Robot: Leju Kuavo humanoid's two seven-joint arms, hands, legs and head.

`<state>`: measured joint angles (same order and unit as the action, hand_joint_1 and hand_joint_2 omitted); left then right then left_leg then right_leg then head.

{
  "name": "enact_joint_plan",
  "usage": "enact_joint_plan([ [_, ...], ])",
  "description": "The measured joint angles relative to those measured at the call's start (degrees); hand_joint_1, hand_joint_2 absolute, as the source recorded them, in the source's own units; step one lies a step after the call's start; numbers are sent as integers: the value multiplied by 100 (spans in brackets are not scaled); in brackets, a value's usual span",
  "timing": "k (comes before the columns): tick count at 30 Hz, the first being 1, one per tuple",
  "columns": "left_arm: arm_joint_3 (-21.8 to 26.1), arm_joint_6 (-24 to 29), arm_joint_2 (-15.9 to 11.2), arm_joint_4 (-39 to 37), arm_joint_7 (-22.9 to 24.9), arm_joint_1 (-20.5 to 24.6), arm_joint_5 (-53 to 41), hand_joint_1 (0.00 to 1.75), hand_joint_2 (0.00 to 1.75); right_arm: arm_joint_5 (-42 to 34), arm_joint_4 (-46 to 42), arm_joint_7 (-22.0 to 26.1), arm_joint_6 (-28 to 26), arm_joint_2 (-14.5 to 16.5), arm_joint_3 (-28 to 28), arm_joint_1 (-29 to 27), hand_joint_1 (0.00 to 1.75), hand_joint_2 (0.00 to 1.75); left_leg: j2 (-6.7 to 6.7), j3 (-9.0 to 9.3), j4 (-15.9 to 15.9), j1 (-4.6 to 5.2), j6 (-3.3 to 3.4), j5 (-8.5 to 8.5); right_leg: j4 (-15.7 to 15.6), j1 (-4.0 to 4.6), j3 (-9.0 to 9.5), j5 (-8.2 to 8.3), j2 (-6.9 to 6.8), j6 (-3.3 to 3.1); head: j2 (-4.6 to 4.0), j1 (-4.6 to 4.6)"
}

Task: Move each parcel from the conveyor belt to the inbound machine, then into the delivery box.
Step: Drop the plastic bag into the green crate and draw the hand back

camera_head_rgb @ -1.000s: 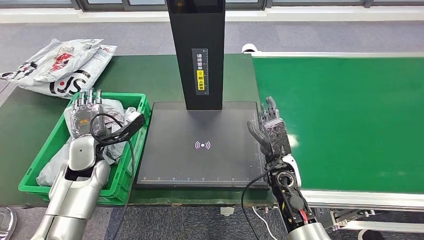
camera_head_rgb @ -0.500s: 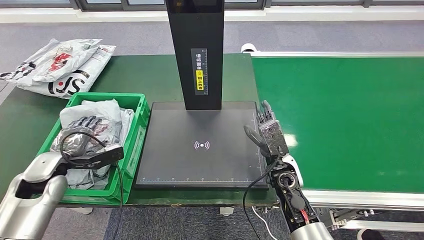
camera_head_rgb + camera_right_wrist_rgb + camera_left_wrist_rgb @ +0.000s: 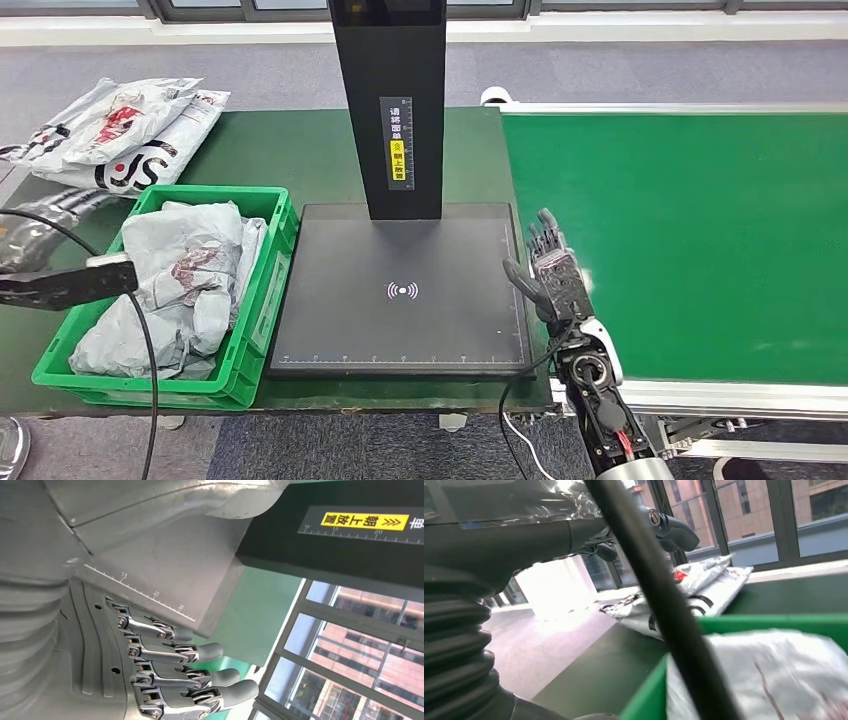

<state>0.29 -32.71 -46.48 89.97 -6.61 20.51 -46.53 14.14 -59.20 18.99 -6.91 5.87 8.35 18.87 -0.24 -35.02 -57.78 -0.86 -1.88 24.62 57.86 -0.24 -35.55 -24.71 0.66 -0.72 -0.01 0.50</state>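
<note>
Since a second ago the left arm has swung out of the green ribbed plastic delivery box [image 3: 262, 300] toward the left edge of the frame; the left hand [image 3: 644, 527] shows in its wrist view as dark fingers against bright windows, and whether they are spread or curled I cannot tell. Crumpled grey plastic parcels [image 3: 185, 275] now lie uncovered in the box at lower left, soft and wrinkled, with dark red print. Two more glossy white mailers [image 3: 115, 135] lie stacked at upper left on the dark green table [image 3: 290, 155].

By my judgement one drop-off is finished and the cycle is resetting. The inbound machine, a flat matte black square plate [image 3: 400, 290] under a tall black column [image 3: 390, 100], stands bare in the middle. The smooth bright green conveyor belt [image 3: 690, 230], at right, carries no parcel within view, so the next move likely calls for waiting on one.

The right hand [image 3: 552, 275] stands upright at the belt's near edge beside the plate, fingers straight, slightly apart, holding nothing.
</note>
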Motion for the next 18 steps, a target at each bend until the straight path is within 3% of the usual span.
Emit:
enact_joint_plan([
  [7,22,10,-100,-256,-122,592,352,0,175,9,-211,-108,11,1,-11,14,0,175,-3,1,0,0,-2,-2,0,-1,4,0,-8,-6,1,0],
  [11,-13,34,72,-497,-250,870,630,0,175,22,-279,-104,20,5,-13,5,0,175,-7,2,-2,1,-3,-3,-1,-3,1,0,-10,-7,-1,0],
  [14,-122,192,497,-917,-390,1169,926,0,175,22,-344,-77,18,58,-13,7,0,175,-19,3,-2,3,0,-4,-1,-9,8,-1,-25,-6,0,0],
  [18,-395,1004,1550,-1798,-439,1487,1456,0,175,-136,-454,19,-100,221,1,50,0,175,-39,4,-2,10,4,-14,-1,-17,18,5,-43,-2,1,0],
])
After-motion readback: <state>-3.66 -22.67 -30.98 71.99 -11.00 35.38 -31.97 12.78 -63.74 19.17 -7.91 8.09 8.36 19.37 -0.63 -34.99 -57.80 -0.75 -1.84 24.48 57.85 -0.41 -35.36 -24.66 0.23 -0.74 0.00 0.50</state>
